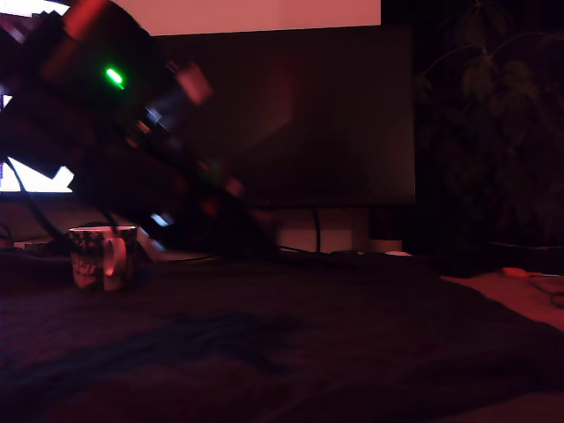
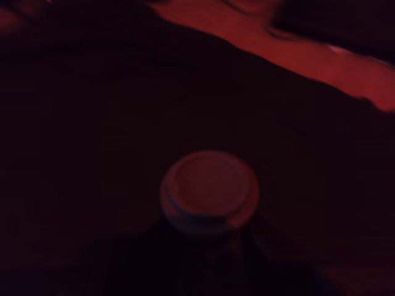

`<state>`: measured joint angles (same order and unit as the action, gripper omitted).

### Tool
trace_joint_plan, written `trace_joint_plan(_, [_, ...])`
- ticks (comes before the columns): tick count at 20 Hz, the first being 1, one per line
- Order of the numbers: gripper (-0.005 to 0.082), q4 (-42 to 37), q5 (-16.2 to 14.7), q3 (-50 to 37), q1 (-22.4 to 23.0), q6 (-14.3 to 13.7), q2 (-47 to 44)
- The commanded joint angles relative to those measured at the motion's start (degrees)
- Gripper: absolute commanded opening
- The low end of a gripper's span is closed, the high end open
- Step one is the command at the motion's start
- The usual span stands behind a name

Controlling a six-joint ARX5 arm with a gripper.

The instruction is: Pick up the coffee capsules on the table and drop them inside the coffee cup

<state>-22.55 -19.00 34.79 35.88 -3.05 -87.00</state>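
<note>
In the exterior view the coffee cup point(image 1: 102, 256) stands on the dark counter point(image 1: 352, 335), below the blurred arm point(image 1: 132, 123). In the wrist view the coffee capsule point(image 2: 210, 191) is at the dark pincer; I cannot tell whether the pincer grips it.

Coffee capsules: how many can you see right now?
1. The coffee capsule shows in the wrist view, close under the camera over the dark cloth. None shows in the dim exterior view; others may be hidden.
</note>
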Motion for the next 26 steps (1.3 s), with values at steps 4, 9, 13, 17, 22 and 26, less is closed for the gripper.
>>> trace_joint_plan(4, [0.0162, 2.89, -0.02, -0.15, -5.11, -1.57, 6.78])
trace_joint_plan(9, [0.0162, 7.19, -0.02, -0.15, -12.90, -1.95, 11.65])
trace_joint_plan(13, [0.0162, 8.76, 0.00, -0.15, -19.89, -1.95, 13.57])
trace_joint_plan(17, [0.0162, 9.09, 0.04, -0.15, -26.77, -1.88, 13.97])
trace_joint_plan(22, [0.0162, 8.83, 0.02, -0.15, -32.48, -1.86, 13.97])
trace_joint_plan(26, [0.0162, 8.70, 0.02, -0.15, -32.98, -1.90, 13.97])
